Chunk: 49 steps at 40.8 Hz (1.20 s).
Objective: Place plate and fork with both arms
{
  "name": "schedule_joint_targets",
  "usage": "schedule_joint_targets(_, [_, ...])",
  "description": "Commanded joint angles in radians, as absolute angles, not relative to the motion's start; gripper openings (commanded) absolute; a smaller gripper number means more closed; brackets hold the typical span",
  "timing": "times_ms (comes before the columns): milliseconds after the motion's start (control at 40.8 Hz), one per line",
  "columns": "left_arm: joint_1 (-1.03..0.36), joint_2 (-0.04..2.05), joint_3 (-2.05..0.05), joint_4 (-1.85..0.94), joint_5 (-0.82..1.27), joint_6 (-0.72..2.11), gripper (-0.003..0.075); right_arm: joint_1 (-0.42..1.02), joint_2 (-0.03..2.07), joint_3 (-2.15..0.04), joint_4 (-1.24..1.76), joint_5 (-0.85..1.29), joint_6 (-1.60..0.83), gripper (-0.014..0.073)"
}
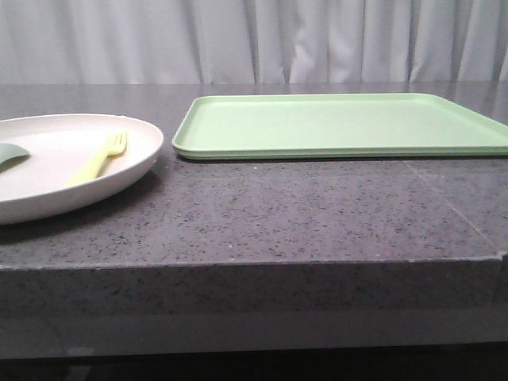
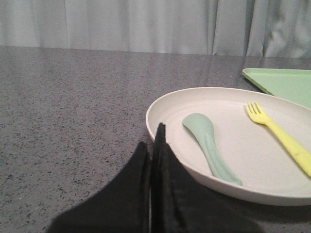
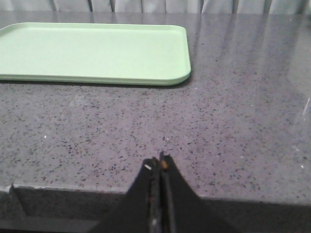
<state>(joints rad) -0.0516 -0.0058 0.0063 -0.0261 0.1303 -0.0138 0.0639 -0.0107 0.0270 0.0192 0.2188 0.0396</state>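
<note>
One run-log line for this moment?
fork, spoon in plate | tray bare | left gripper, right gripper shut, idle
</note>
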Motion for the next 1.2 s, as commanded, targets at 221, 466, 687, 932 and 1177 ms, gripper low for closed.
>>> schedule_joint_targets(221, [-0.052,-0.025,0.009,-0.028,0.038,-0.022,-0.0018,0.062,-0.029,0.024,0.014,0.131,0.033,-0.0068])
schedule_joint_targets(466, [-0.052,-0.025,0.009,-0.028,0.038,-0.022,-0.0018,0.062,-0.029,0.024,0.014,0.131,0.033,-0.0068])
schedule_joint_targets(687, [-0.052,-0.025,0.009,-0.028,0.038,-0.022,-0.0018,0.062,-0.029,0.024,0.014,0.131,0.033,-0.0068])
schedule_joint_targets(932, [-0.052,-0.025,0.009,-0.028,0.038,-0.022,-0.0018,0.062,-0.029,0.024,0.014,0.130,0.033,-0.0068])
schedule_joint_targets(1177, [-0.052,-0.025,0.009,-0.028,0.028,-0.022,-0.0018,0.062,-0.029,0.024,0.014,0.070,0.033,-0.0068])
